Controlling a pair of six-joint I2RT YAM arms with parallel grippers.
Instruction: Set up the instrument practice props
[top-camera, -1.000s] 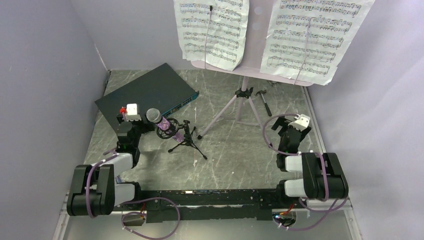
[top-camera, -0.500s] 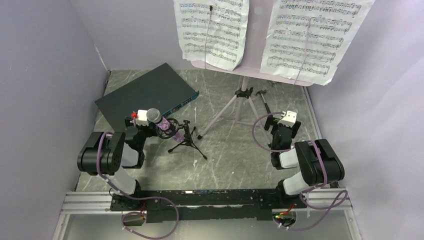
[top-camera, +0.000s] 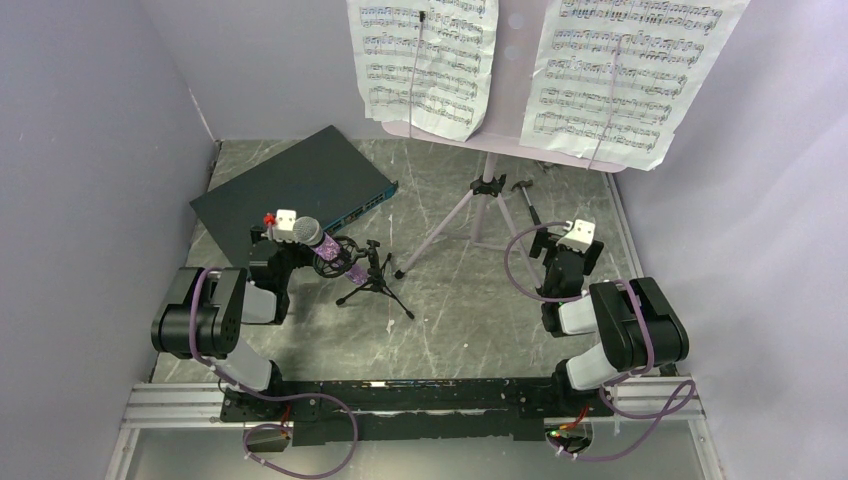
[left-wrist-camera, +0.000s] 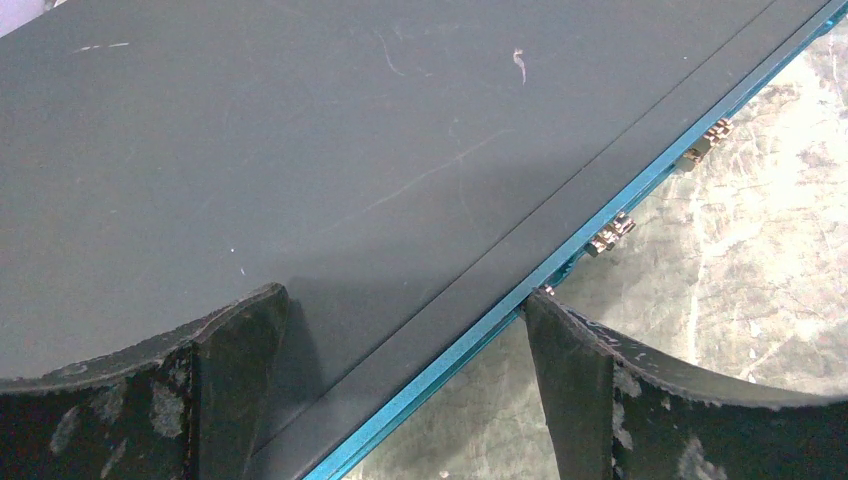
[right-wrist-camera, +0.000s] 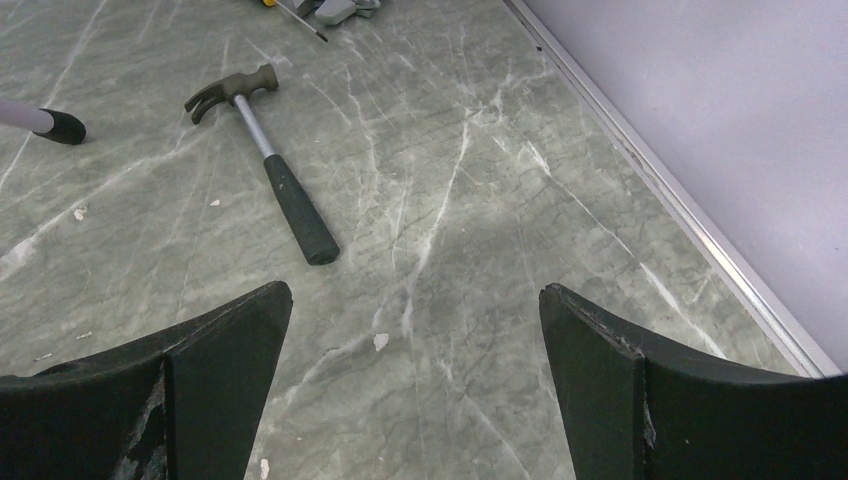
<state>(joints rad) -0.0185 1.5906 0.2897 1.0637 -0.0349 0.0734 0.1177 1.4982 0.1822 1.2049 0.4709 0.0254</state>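
Top external view: pale-lilac perforated music stand (top-camera: 510, 60) is upright at back-centre on thin silver tripod legs. Left page (top-camera: 425, 60) and right page (top-camera: 625, 75), white and slightly crinkled, lie flat against its desk. Purple glitter mic (top-camera: 325, 248) is tilted, grey mesh head toward the left arm. It appears seated in the ring mount of the small black mic stand (top-camera: 375, 278), which stands on the grey-green marbled table (top-camera: 470, 310).

Flat dark matte box (top-camera: 295, 185) w/ teal edge lies closed at back-left; contents not visible. Left wrist view shows light scratches on its lid and small metal connectors (left-wrist-camera: 610, 235) along the edge.

Left gripper (left-wrist-camera: 405, 310) has its jaws spread wide w/ nothing held, over the box's teal edge. Right gripper (right-wrist-camera: 415, 300) is likewise wide apart and empty above bare table, w/ a steel-shaft, black-grip hammer (right-wrist-camera: 265, 150) lying ahead.

Vs 0.5 s ago: left wrist shifted slightly toward the box; right arm approx. same; props unmoved.
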